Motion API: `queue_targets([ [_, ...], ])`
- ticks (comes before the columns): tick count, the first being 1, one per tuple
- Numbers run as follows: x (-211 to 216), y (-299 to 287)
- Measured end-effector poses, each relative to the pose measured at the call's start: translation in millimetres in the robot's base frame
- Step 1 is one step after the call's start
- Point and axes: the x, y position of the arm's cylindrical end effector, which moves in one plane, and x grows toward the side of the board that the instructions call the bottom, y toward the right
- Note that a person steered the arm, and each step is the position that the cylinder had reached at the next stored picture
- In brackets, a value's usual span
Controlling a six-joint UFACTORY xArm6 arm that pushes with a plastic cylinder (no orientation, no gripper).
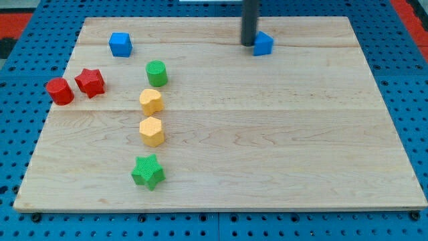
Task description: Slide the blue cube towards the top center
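Broadly, a pale wooden desk fills most of the view, lying on a blue perforated base. The dark rod comes down from the view's top just right of centre; no pincer shows, so its state cannot be told, and the rod holds nothing. Its tip rests on the desk at the left side of a blue block, touching it or very nearly so. That block sits at the view's top, slightly right of centre, and is small, bright blue and angular, though the rod hides part of its shape. A blue cube lies near the top left corner, well apart from the tip. Eight blocks are counted in all: two blue, two red, two green, two yellow. A red cylinder and red star sit side by side at the left edge. A green cylinder, a yellow heart-like block, a yellow hexagonal block and a green star run in a column from top to bottom.
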Motion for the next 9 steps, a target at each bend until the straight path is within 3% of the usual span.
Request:
queue_targets([
  [1,4,-28],
  [3,23,-200],
  [5,55,-289],
  [6,21,-327],
  [7,15,-310],
  [9,15,-205],
])
